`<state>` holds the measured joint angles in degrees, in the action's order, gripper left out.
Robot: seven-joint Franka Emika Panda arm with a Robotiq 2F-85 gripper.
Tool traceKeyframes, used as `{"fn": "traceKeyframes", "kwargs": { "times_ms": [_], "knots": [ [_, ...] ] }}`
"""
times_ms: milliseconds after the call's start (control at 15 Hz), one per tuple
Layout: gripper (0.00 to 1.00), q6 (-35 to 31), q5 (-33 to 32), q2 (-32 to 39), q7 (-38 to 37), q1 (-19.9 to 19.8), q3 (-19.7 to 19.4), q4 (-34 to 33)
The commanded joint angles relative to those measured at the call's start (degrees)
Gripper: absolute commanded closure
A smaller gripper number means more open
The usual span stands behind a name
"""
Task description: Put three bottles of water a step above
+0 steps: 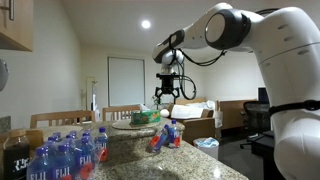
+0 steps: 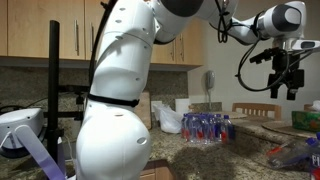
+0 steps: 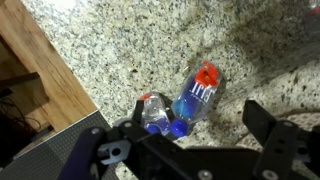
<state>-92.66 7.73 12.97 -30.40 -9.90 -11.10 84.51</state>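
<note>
1. Granite table [image 1: 200, 160], speckled tan-grey. At its left end stands a wrapped pack of water bottles [image 1: 60, 158], blue caps up.
2. Mid-table is a tight cluster of loose bottles [image 1: 165, 136]. The wrist view shows two, one standing upright and one lying on its side and touching near the blue caps. The smaller-looking bottle [image 3: 153, 112] is on the left; the red-marked bottle [image 3: 200, 92] is on the right.
3. The hand [image 1: 168, 92] hangs above the loose cluster, clear of it, jaws spread wide and holding nothing. The arm [image 1: 250, 40] reaches in from the right.
4. Step in hand, as I judge it: descend on one bottle; no lift has begun.
   - Turn the hand so the fingers [image 3: 262, 125] close across the bottle's body, not along it.
   - Take the red-marked bottle first, at the label and away from the contact point, so its neighbour is not nudged.
   - Round plastic on polished stone will likely roll, so come straight down.
   - Close gently, as the thin wall will probably dent.
5. Hidden or unclear, left to right:
   - A wooden edge [image 3: 40, 70] borders the granite in the wrist view; I cannot tell what it belongs to.
   - At most the left cap is slightly hidden by the hand's own body.
   - Whether a third loose bottle lies in the cluster is too small to tell.
   - I cannot pick out the step among the granite levels.
</note>
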Motion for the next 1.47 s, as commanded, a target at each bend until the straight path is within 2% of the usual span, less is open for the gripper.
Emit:
{"fn": "traceKeyframes", "kwargs": {
  "times_ms": [0, 67, 133, 400, 533, 1067, 1400],
  "knots": [
    [0.0, 0.9, 3.6, 6.5, -8.3, -1.5, -1.5, -7.3],
    [0.0, 1.6, 4.3, 7.2, -10.9, -1.7, -1.7, -8.5],
    [0.0, 0.3, 2.1, 4.4, -6.3, -1.2, -1.2, -4.8],
    [0.0, 0.3, 2.8, 7.2, -9.2, -1.6, -1.5, -7.6],
    [0.0, -1.9, 2.7, 7.7, -12.1, -0.9, -1.7, -7.7],
    [0.0, 11.0, 2.9, 23.9, -18.4, -3.5, -1.6, -26.1],
    [0.0, 16.9, 2.4, 29.9, -21.9, -4.3, -1.4, -34.7]
  ]
}}
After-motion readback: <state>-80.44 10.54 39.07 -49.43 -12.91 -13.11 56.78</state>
